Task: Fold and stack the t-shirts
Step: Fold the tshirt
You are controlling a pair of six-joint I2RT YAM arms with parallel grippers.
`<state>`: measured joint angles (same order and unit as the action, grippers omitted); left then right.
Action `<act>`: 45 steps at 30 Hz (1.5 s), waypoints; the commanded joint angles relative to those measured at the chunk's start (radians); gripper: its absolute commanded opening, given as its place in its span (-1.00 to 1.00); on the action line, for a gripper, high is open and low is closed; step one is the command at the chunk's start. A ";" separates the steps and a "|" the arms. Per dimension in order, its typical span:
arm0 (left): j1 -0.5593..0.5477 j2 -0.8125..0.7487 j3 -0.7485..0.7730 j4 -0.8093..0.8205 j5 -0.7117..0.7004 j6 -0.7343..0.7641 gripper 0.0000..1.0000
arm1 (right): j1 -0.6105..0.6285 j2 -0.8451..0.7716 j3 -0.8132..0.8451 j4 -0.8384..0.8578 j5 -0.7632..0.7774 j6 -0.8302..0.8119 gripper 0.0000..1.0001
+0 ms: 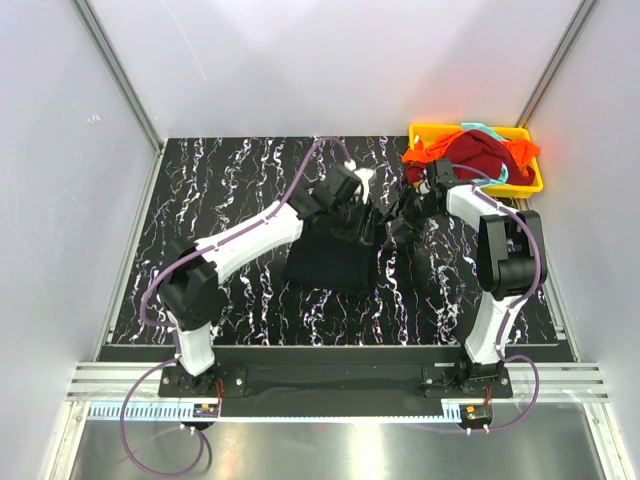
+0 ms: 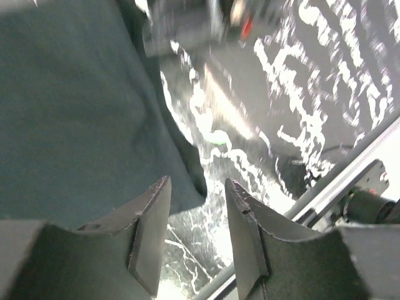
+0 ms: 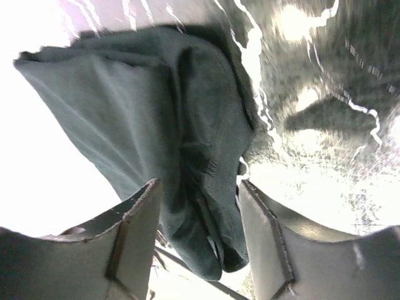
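Black marbled table (image 1: pixel 240 170) with white veins fills the floor of a white-walled booth. At its centre lies the black t-shirt (image 1: pixel 330 262), roughly folded into a squarish pad, its far edge bunched and rumpled.

At the pad's 1 o'clock corner sits the left gripper (image 2: pixel 198 183). Its fingers are spread apart and grasp nothing. In the left wrist view, the shirt's hem runs just beside one finger, and bare table shows through the gap. Further round, at the pad's 2 o'clock, hangs the right gripper (image 3: pixel 200 185). It is likewise parted, with a thick fold of the dark cloth lying between and below its fingers, not pinched by either.

Out at the table's 2 o'clock corner stands the yellow tray (image 1: pixel 424 130), holding a heap. The dark red t-shirt (image 1: pixel 485 155) lies on top, the orange t-shirt (image 1: pixel 420 155) spills over the tray's 9 o'clock side, and a strip of the teal t-shirt (image 1: pixel 480 128) shows at the heap's 12 o'clock.
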<state>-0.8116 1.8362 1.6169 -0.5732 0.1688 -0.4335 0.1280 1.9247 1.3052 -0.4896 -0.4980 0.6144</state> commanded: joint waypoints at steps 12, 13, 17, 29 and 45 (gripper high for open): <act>-0.133 0.078 -0.086 0.059 -0.164 -0.116 -0.10 | -0.010 0.154 0.241 -0.033 -0.083 -0.070 0.25; -0.133 0.089 -0.084 0.053 -0.166 -0.120 -0.10 | -0.008 0.161 0.247 -0.032 -0.086 -0.074 0.24; -0.143 0.063 -0.124 0.042 -0.225 -0.136 -0.11 | -0.008 0.195 0.276 -0.033 -0.096 -0.079 0.19; -0.161 0.075 -0.153 0.050 -0.175 -0.154 -0.14 | -0.008 0.260 0.327 -0.032 -0.120 -0.061 0.04; -0.170 0.077 -0.219 0.061 -0.084 -0.171 -1.00 | -0.010 0.278 0.359 -0.033 -0.050 -0.050 -1.00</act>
<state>-0.9737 1.9198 1.4044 -0.5465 0.0559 -0.6052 0.1215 2.1944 1.6196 -0.5217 -0.5865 0.5728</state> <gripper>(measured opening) 0.012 0.013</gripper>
